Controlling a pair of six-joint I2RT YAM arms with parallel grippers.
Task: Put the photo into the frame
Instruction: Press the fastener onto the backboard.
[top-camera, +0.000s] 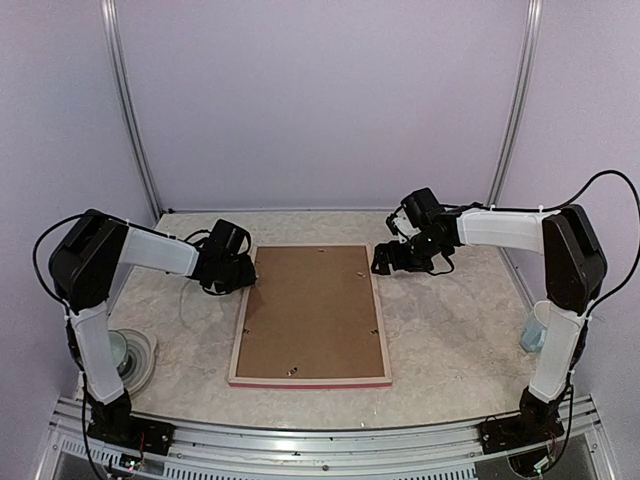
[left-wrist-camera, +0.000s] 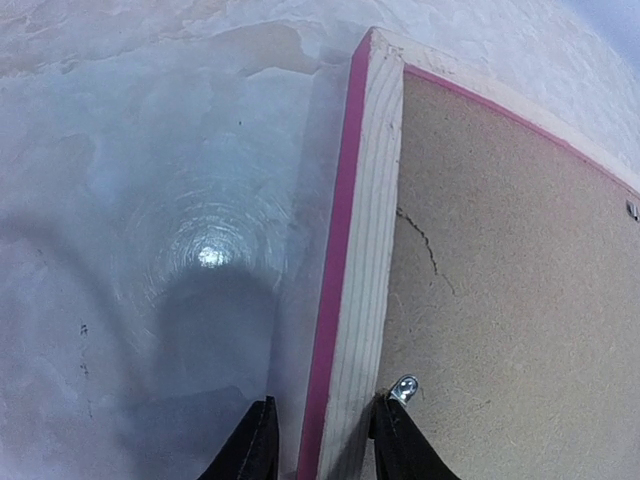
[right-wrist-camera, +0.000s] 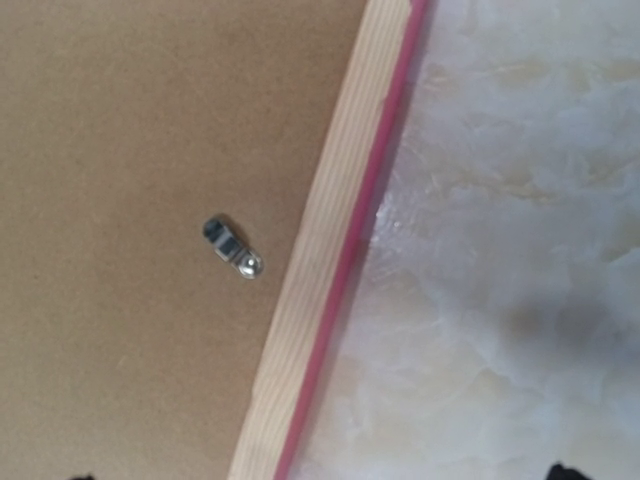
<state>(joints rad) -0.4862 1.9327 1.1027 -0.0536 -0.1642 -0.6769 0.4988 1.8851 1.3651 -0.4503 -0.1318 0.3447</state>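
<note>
Lying flat, back up — frame, long axis running near-to-far.

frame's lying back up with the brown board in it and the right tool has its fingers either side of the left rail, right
Not quite: the left tool has its fingers either side of the left rail of the frame, as the left wrist view shows. The frame does lie back up with the brown board in it.
</note>
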